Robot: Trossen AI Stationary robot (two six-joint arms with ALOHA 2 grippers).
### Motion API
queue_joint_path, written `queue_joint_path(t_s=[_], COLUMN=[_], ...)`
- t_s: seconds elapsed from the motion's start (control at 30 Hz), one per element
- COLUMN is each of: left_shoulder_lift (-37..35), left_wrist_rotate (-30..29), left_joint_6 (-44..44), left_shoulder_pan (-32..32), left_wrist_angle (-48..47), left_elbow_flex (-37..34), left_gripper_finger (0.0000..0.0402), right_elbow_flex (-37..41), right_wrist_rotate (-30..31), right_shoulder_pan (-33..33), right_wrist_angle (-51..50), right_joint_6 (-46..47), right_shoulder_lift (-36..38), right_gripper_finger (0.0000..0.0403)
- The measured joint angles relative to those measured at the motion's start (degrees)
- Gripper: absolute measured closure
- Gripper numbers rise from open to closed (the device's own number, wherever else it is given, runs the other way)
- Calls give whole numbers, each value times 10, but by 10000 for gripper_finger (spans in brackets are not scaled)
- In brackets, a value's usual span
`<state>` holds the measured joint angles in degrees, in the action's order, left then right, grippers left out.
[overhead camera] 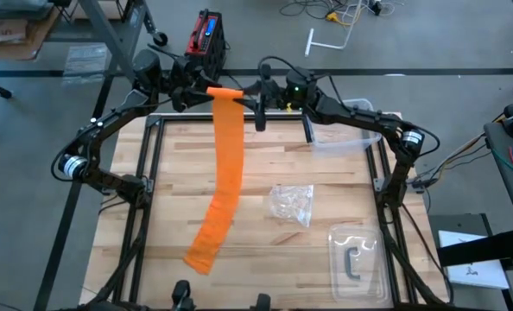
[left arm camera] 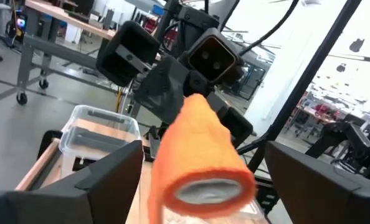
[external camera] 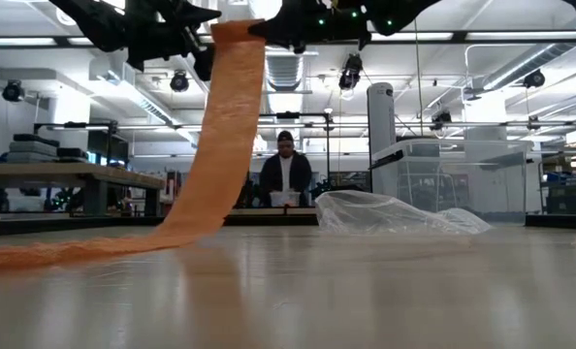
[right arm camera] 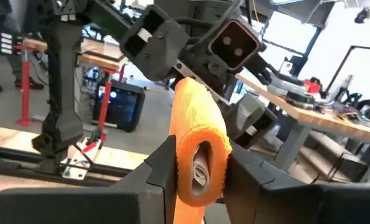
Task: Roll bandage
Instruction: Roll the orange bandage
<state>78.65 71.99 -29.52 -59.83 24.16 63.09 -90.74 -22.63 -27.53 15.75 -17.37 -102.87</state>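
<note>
High view. You see both arms meeting above the far edge of the table (overhead camera: 326, 259). The left gripper (overhead camera: 206, 90) and the right gripper (overhead camera: 246, 93) face each other, with the rolled end of the bandage (overhead camera: 225, 164) between them. From that roll the orange strip hangs down and runs toward the near edge, its free end lying flat on the wood. A crumpled clear wrapper (overhead camera: 292, 204) lies to the right of the strip, a clear plastic tray (overhead camera: 358, 261) sits at the near right corner, and a clear bin (overhead camera: 347, 134) stands at the far right.

Low view. You see the strip (external camera: 225, 136) drop from the grippers at the top edge, curve down and trail along the table surface to the left. A crumpled sheet of clear plastic (external camera: 395, 213) rests on the table farther back. A person (external camera: 285, 174) stands in the room beyond.

Left wrist view. You see the left gripper's fingers (left arm camera: 104, 180) spread wide on either side of the roll (left arm camera: 200, 158), neither one touching it. The right gripper stands just behind the roll.

Right wrist view. You see the right gripper's fingers (right arm camera: 163, 165) closed against both sides of the roll (right arm camera: 199, 146), holding it by its end; a pale core shows in the middle.
</note>
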Motion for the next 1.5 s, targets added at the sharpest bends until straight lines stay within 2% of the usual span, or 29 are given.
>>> queue_joint_path(t_s=[0.17,0.33,0.53,0.67,0.77,0.9,0.97,1.5], left_shoulder_lift=[0,0,0,0,0,0,0,0], left_wrist_rotate=[0,-3,-10,-10,-13,-21,-19,-5], left_joint_6=[42,97,158,188,163,46,15,0], left_shoulder_pan=[0,0,0,0,1,1,1,1], left_wrist_angle=[-11,-15,-16,-15,-14,-15,-17,-24], left_elbow_flex=[0,-1,-2,-3,-3,-3,-3,-3], left_gripper_finger=[109,131,136,136,136,136,136,134], right_elbow_flex=[0,0,0,0,0,0,0,0], right_wrist_rotate=[-13,-14,-14,-19,-20,-19,-18,-20], right_shoulder_pan=[-1,-2,-3,-2,-2,-3,-2,-2], right_wrist_angle=[2,8,11,9,8,5,6,8], right_joint_6=[45,144,255,287,279,231,204,86], right_shoulder_lift=[0,0,0,0,0,0,0,0], right_gripper_finger=[313,314,314,314,314,314,314,314])
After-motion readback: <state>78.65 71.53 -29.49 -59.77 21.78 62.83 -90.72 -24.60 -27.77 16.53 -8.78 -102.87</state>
